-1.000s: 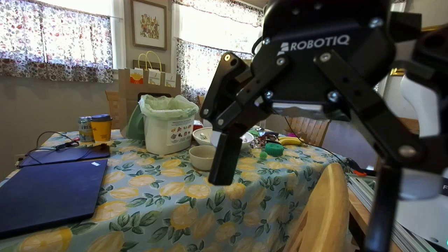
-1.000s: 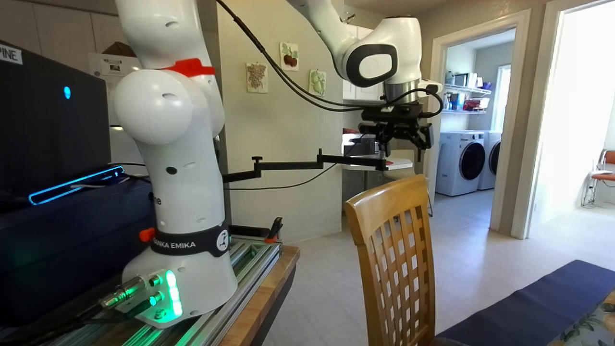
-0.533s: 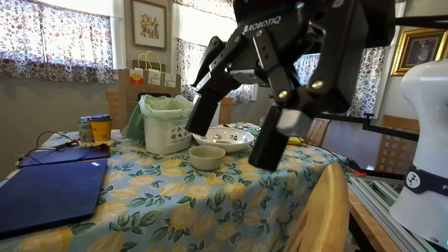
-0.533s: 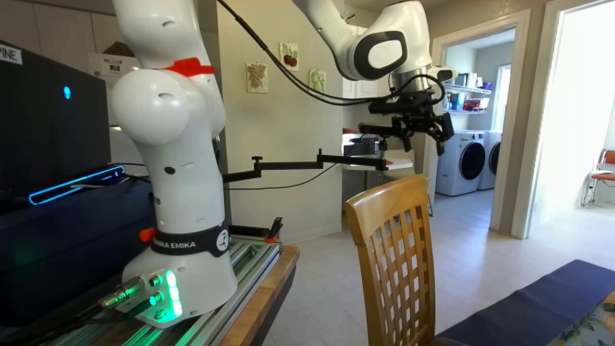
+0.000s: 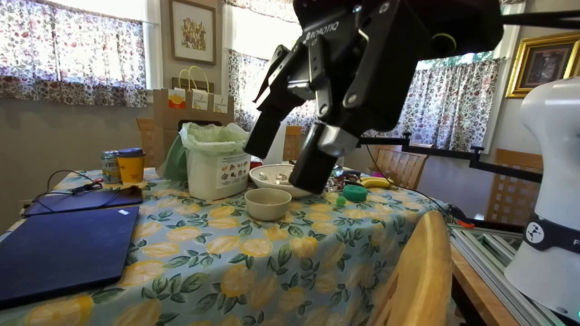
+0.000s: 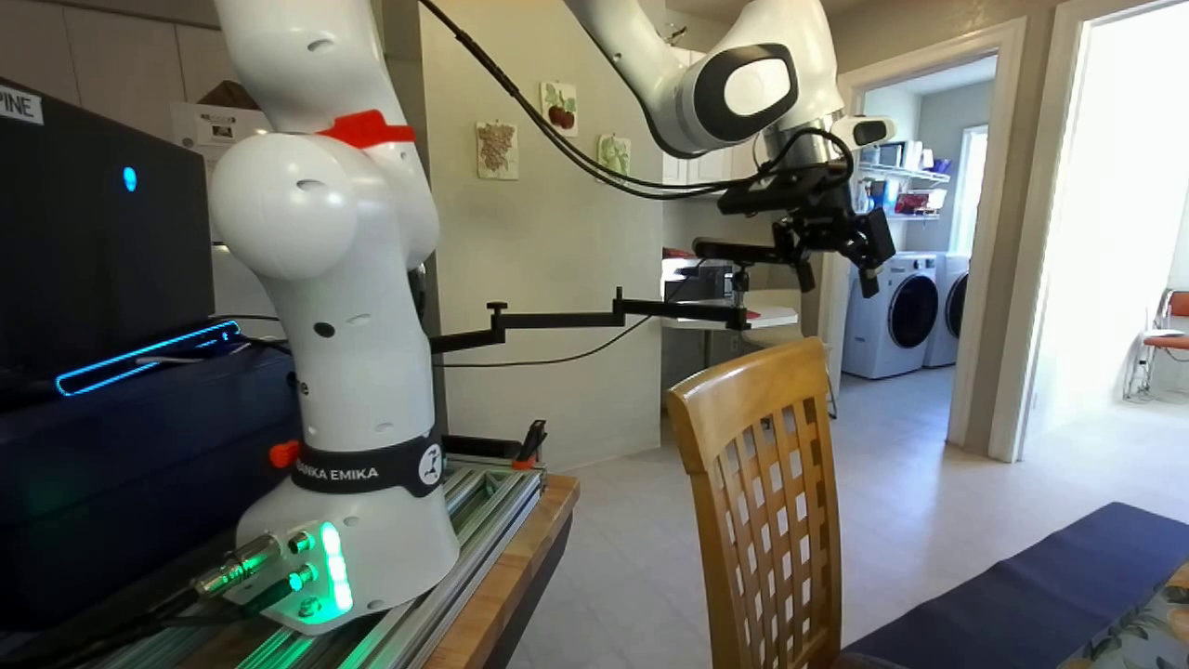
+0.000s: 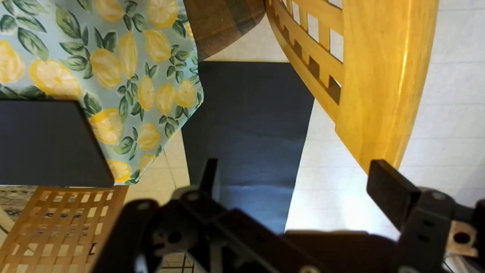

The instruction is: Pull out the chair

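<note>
The light-tan wooden chair stands beside the table; its curved top rail and lattice back show in an exterior view (image 6: 752, 395). In an exterior view its back (image 5: 421, 271) is seen edge-on at the lower right. In the wrist view its top rail (image 7: 386, 76) runs down the right side. My gripper (image 6: 839, 282) is tilted and hangs above the chair back, apart from it. It also shows in an exterior view (image 5: 282, 166). In the wrist view the gripper (image 7: 295, 167) has its fingers wide apart, with nothing between them; the right finger overlaps the rail's lower end in the picture.
A table with a lemon-print cloth (image 5: 217, 258) bears a dark laptop (image 5: 68, 253), a lined white bin (image 5: 213, 172) and a bowl (image 5: 268, 204). A black jointed bar (image 6: 557, 321) reaches out near the gripper. A dark blue surface (image 6: 1031, 595) lies beside the chair.
The gripper has moved right in one view and left in another, and has turned and tilted, its fingers staying open. The chair has not moved.
</note>
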Controlling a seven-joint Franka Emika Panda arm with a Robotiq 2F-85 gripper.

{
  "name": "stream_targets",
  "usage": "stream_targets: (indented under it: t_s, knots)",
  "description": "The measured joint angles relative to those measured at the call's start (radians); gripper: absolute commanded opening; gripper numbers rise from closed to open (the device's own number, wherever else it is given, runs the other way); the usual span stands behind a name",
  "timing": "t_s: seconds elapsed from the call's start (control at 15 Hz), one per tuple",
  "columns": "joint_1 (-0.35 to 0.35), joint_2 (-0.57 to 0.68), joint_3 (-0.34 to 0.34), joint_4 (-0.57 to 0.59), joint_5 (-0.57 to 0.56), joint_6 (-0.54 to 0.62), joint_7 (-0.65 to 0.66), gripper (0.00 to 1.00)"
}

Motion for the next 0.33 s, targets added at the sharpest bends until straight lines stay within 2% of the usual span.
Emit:
stream_targets:
  t_s: [0.33]
  knots:
    - [0.0,-0.003,0.0,-0.002,0.0,0.0,0.001,1.0]
